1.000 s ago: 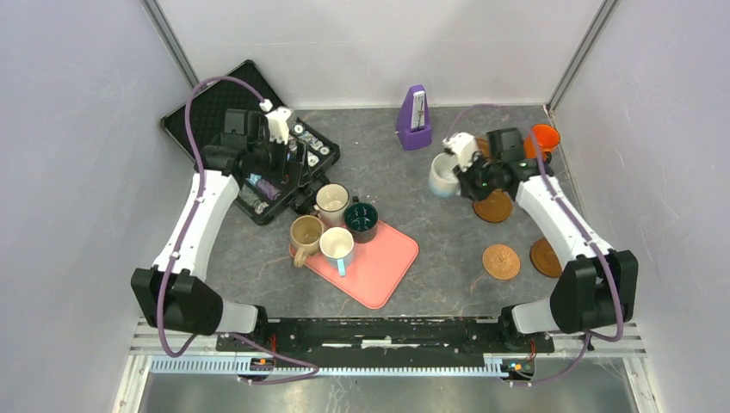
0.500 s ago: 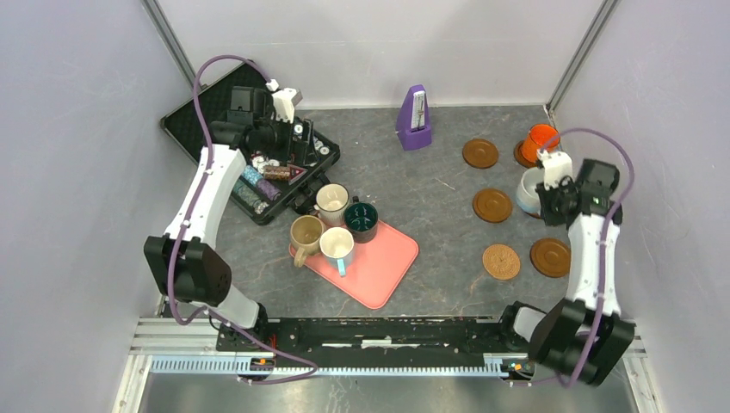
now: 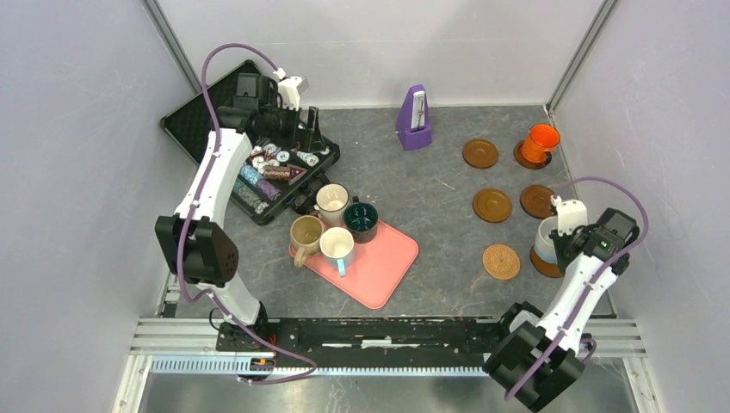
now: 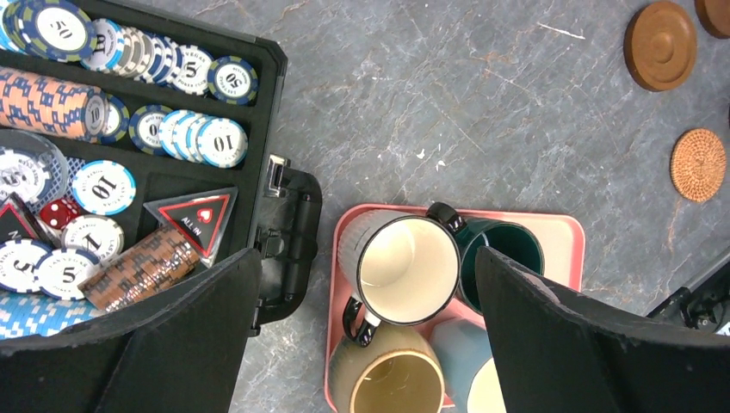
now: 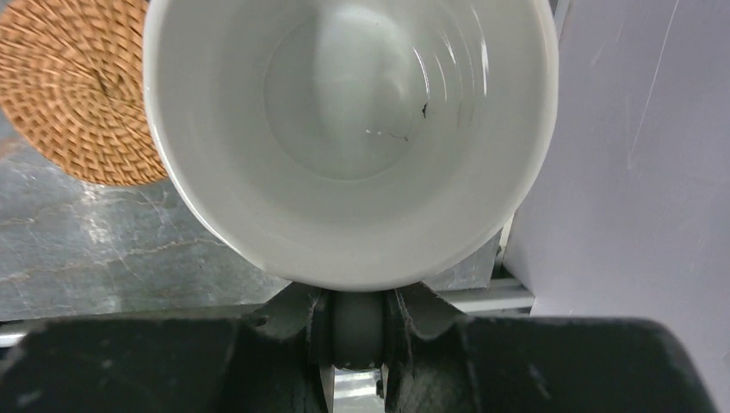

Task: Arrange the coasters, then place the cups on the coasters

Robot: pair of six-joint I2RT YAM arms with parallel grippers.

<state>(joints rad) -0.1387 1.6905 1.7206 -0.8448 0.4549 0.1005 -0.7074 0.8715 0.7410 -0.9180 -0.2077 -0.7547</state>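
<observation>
Orange ceramic mug sits on far-right coaster; six round brown coasters laid out at right. Right gripper clamped on handle of plain white mug — over near-right coaster, contact unclear. Left gripper gaping, empty. Four mugs left on pink rectangular tray.

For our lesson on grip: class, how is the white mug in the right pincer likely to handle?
The white mug looks glazed and glossy, so probably slippery. The right pincer grips only its handle, so it may pivot or tilt. It seems rigid ceramic, likely chippable.
</observation>
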